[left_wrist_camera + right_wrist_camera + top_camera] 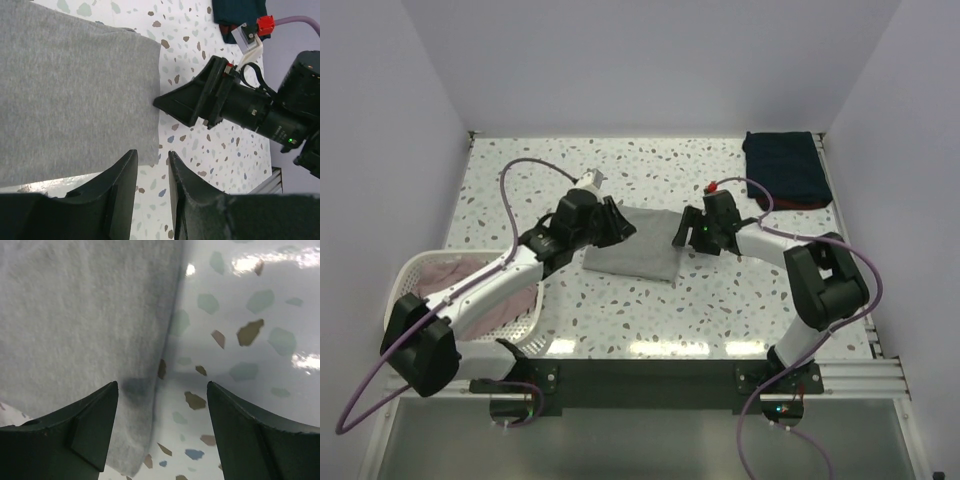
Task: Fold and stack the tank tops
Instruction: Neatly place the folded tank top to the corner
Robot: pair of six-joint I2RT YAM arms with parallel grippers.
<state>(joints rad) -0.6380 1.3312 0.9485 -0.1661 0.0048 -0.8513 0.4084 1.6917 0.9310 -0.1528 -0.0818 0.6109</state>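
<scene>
My left arm (490, 285) runs from its base at the near left out to the far right, toward the middle, and my left gripper (152, 159) points right with its fingers only narrowly parted. My right arm (825, 285) is bent at the elbow on the near right and stretches left, with my right gripper (162, 390) held low and its fingers spread wide. The two grippers face each other tip to tip, near but apart.

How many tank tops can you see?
At least 4: a grey one in the middle, a navy one folded at the far right corner with a dark red one under it, and pinkish cloth in the white basket on the left, which may hide more.
</scene>
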